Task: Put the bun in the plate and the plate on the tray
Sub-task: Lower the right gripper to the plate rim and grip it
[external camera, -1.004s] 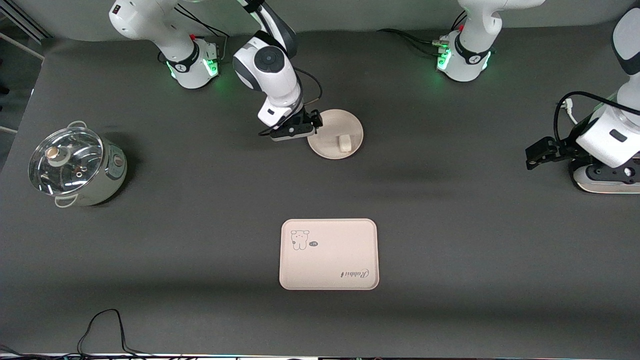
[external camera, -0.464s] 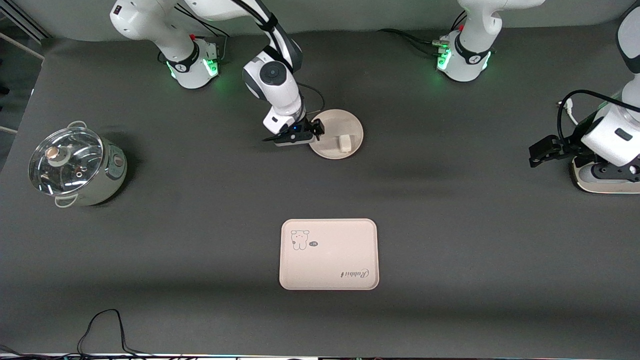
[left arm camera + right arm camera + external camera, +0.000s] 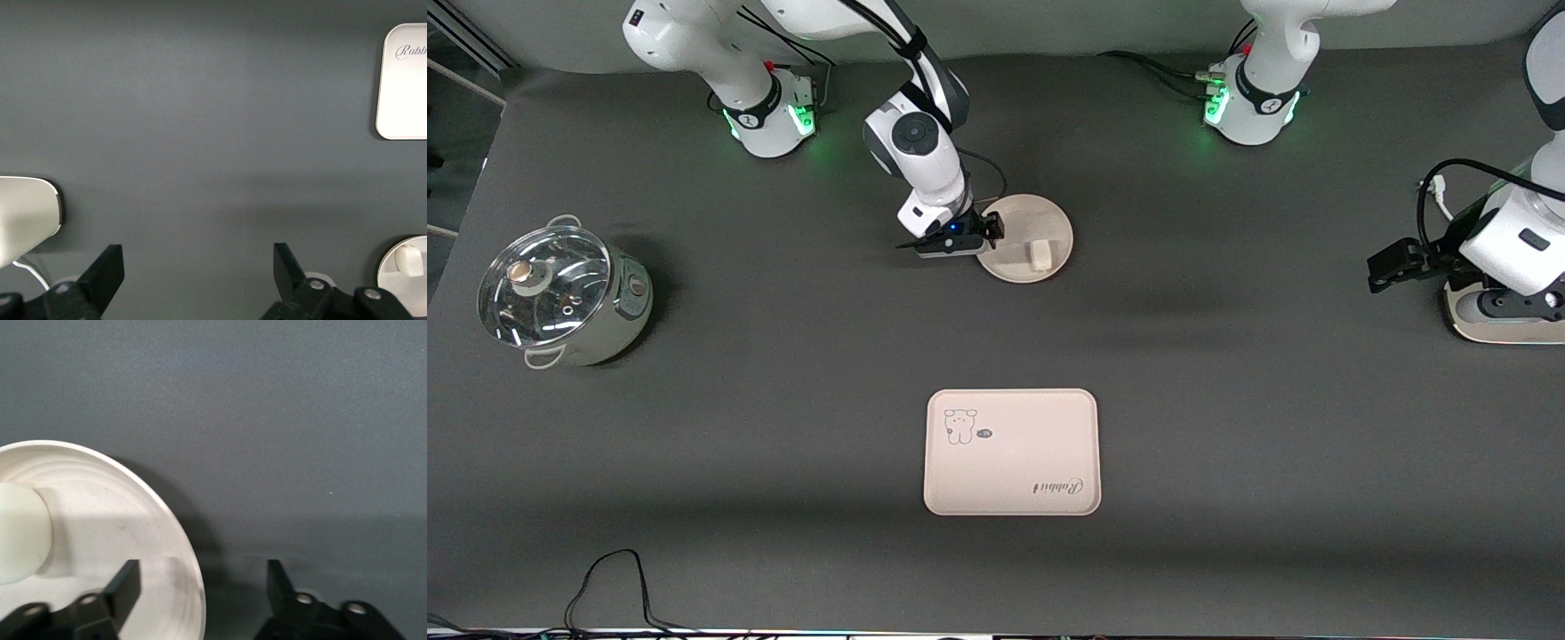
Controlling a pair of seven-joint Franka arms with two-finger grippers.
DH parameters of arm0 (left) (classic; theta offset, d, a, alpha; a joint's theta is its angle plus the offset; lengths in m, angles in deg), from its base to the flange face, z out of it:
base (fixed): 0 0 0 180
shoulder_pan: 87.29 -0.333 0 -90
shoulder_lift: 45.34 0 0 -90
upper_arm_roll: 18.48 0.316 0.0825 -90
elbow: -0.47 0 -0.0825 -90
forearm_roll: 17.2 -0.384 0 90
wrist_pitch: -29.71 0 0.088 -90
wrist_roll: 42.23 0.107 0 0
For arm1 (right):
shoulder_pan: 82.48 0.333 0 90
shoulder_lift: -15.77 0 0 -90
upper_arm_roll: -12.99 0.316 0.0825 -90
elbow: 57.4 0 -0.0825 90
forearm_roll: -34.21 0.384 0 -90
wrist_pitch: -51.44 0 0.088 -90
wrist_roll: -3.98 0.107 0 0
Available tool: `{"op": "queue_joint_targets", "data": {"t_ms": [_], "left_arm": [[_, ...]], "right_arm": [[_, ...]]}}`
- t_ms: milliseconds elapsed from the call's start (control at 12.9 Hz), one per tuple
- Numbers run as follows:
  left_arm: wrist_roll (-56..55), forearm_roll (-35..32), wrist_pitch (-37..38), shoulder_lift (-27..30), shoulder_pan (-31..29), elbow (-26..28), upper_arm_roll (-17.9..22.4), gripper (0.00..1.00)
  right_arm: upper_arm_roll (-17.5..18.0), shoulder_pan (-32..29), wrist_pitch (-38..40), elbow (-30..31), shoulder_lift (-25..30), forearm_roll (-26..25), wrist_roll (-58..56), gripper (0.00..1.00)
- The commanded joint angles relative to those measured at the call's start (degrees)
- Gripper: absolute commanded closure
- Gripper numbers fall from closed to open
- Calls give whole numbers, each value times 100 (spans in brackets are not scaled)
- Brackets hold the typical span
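Observation:
The off-white bun (image 3: 1040, 252) lies in the round cream plate (image 3: 1049, 209), toward the robots' side of the table. My right gripper (image 3: 989, 233) is down at the plate's rim on the right arm's side. In the right wrist view the gripper (image 3: 203, 572) is open and straddles the rim: one finger (image 3: 127, 580) is over the plate (image 3: 120, 513), the other over bare table. The bun (image 3: 20, 533) sits apart from both fingers. The tray (image 3: 1011, 452) lies empty, nearer the front camera. My left gripper (image 3: 1383, 268) waits open at the left arm's end, and the left wrist view shows the gripper (image 3: 198, 257) holding nothing.
A cream-white pot with a glass lid (image 3: 560, 293) stands at the right arm's end. A white flat object (image 3: 1503, 324) lies under the left arm. A black cable (image 3: 614, 578) loops near the front edge. The left wrist view shows a corner of the tray (image 3: 403, 87).
The right arm has come down and brought its gripper to the plate's rim. The left gripper has shifted slightly. Plate, bun and tray have not moved.

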Motion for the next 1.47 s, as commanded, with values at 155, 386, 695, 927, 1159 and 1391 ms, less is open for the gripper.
{"op": "queue_joint_targets", "data": {"t_ms": [155,386,695,927,1159,1391], "left_arm": [[-110,-124,115,144,81,-95,17,0],[-110,-151,10,92,73,-113,-1,0],[-110,-151,-130,91,20,-139,34,0],[-110,-151,-149,100,37,-148,26,0],[-101,-98,-114,135,20,-157,25,0],[-110,-141,-149,109,46,-157,25,0]], "right_arm": [[-37,98,-50,-1,26,146,86,59],[-37,98,-50,-1,35,146,86,76],[-37,89,-33,-1,61,146,86,91],[-37,80,-33,-10,70,146,69,94],[-46,19,72,-10,289,146,-28,95],[-107,-34,817,-36,929,146,-282,95]]}}
